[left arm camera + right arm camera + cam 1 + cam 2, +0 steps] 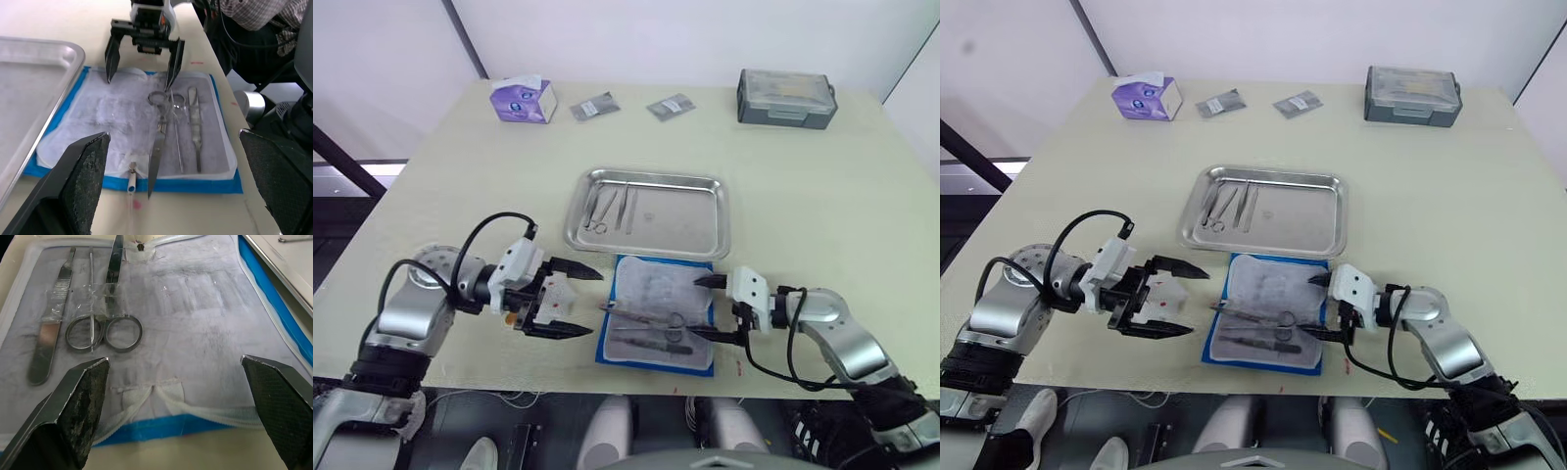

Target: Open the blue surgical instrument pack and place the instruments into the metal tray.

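The blue surgical instrument pack (656,286) lies open near the table's front edge, its pale lining facing up. On the lining rest three instruments: ring-handled scissors (105,333), a thin probe and a flat handle (49,342). Just behind the pack is the metal tray (685,220), with several instruments (607,208) at its left end. My left gripper (573,302) is open, just left of the pack, with nothing in it. My right gripper (705,308) is open over the pack's right edge, holding nothing.
At the table's far edge stand a purple tissue box (522,99), two grey foil packets (595,107) (671,106) and a grey lidded box (786,96). A person in a checked shirt (254,19) is beyond the table's front edge.
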